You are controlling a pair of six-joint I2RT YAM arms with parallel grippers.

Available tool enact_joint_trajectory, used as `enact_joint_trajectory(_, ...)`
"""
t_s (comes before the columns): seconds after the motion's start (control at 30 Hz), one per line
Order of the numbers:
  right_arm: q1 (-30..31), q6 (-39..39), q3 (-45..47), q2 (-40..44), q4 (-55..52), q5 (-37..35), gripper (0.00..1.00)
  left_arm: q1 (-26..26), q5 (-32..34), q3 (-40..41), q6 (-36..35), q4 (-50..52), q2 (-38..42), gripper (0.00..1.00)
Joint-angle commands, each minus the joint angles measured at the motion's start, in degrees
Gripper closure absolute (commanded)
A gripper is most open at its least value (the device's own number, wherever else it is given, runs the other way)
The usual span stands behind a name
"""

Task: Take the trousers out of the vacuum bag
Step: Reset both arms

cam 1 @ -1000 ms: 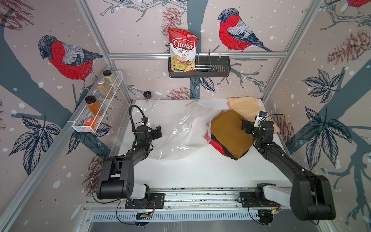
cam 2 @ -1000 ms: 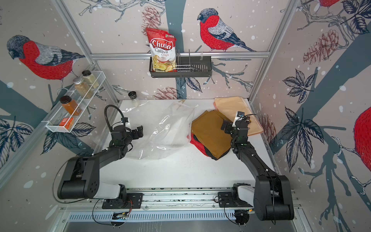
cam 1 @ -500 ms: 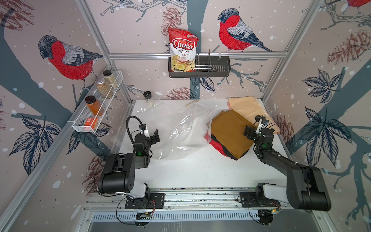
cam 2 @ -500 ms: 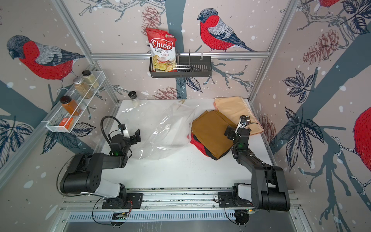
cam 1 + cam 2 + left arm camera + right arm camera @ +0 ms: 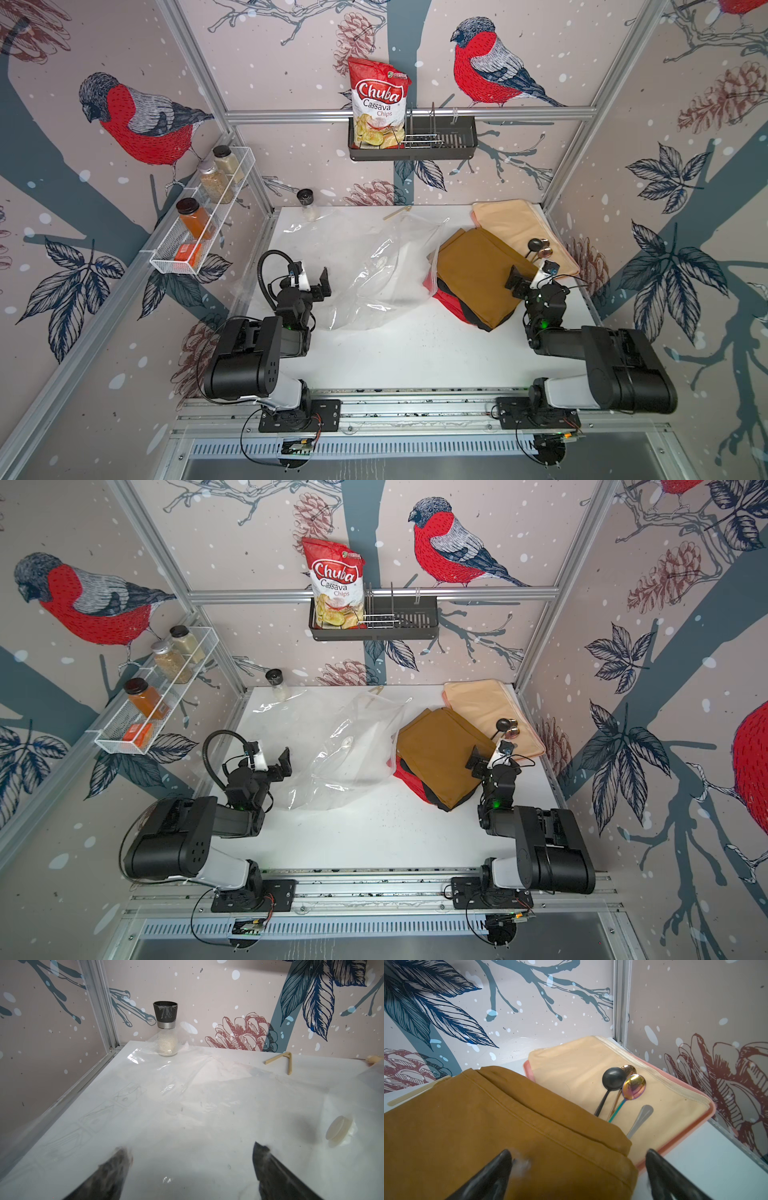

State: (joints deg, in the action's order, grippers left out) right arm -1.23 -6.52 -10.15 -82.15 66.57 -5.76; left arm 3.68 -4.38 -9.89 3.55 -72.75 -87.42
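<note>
— Both arms have drawn back; left tool [image 5: 190, 1147] and right tool [image 5: 579, 1150] gape wide, empty.
— And the trousers [image 5: 478, 278]?
— Soft folded stack, mustard over black and red, on the counter [image 5: 415, 353] beside the crinkly clear vacuum bag [image 5: 365, 266], long side slanting back-to-front.

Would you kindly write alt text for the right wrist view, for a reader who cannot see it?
The right gripper, open and empty, sits over the folded mustard-brown trousers. Behind them a peach mat in the corner holds three spoons, black, copper and iridescent, their handles running under the trousers, and a silver utensil with its handle showing.
</note>
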Motion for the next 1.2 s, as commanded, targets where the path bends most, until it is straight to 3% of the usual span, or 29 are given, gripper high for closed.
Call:
enact_joint_trajectory(0.0, 0.31, 0.90, 1.91, -2.70, 12.62, 0.43, 0.00, 0.22, 0.38, 2.52, 0.06, -14.47, -2.36, 0.03)
enact_joint_trajectory(0.1, 0.74, 1.52, 3.37, -6.20, 19.27, 0.76, 0.00, 0.18, 0.90, 2.29, 0.04, -12.89, -1.87, 0.03)
enact_joint_trajectory(0.4, 0.96, 2.13, -1.17, -5.74, 9.37, 1.66, 0.00, -0.18, 0.44, -1.00, -1.00, -6.78, -1.84, 0.02)
enact_joint_trajectory(0.77, 0.93, 2.13, -1.10, -5.77, 9.61, 1.68, 0.00, -2.66, 5.65, -3.00, -2.36, -2.91, -1.78, 0.02)
enact_joint_trajectory(1.17, 0.88, 2.13, -1.10, -5.81, 9.65, 1.70, 0.00, -3.03, 6.44, -2.97, -2.54, -2.91, -1.63, 0.02)
